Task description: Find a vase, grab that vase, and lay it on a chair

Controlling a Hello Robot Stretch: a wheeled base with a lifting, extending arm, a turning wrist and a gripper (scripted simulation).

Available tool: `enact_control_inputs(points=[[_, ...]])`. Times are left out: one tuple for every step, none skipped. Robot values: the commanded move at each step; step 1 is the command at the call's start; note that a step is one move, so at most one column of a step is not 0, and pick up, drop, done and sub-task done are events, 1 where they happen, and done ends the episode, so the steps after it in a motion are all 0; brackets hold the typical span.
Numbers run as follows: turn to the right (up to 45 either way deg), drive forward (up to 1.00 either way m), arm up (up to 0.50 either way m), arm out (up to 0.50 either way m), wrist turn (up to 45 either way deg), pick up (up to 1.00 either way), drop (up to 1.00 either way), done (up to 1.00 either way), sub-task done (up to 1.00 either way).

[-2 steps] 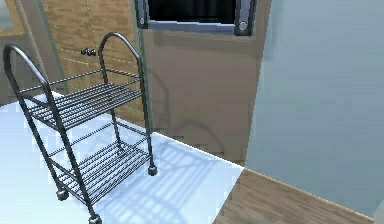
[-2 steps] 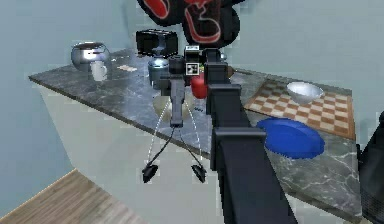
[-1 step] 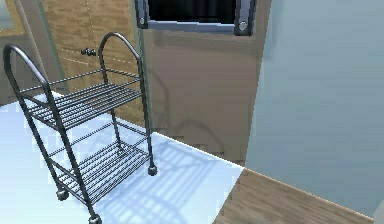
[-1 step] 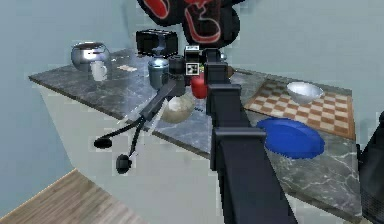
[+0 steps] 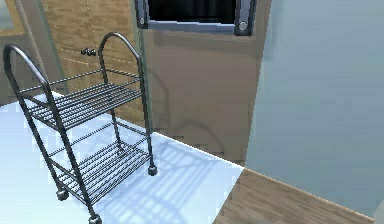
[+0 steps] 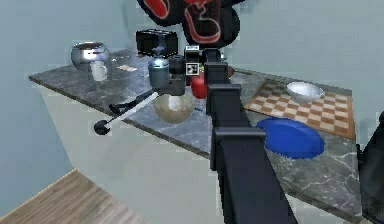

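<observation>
In the arm side view my arm's dark bar rises from the bottom edge to the stone counter [image 6: 120, 92]. My gripper [image 6: 172, 88] sits left of the two white marker squares. Right at its far end a round beige vessel with a narrower top [image 6: 176, 107] stands on the counter; it could be the vase. I cannot tell whether the gripper holds anything. A grey-blue cup [image 6: 158, 70] and a small red thing [image 6: 200, 86] stand close by.
On the counter: black toaster [image 6: 155, 42], shiny round pot [image 6: 88, 52], white mug [image 6: 98, 72], long-handled utensil [image 6: 122, 110], blue plate [image 6: 292, 138], chequered board [image 6: 325, 112] with a white bowl [image 6: 305, 90]. Ahead, a wire cart [image 5: 85, 125] stands on a pale rug [image 5: 190, 185].
</observation>
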Motion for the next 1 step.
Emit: enact_control_inputs(points=[[0.0, 0.00, 0.00, 0.00, 45.0, 0.00, 0.00, 0.00, 0.00]])
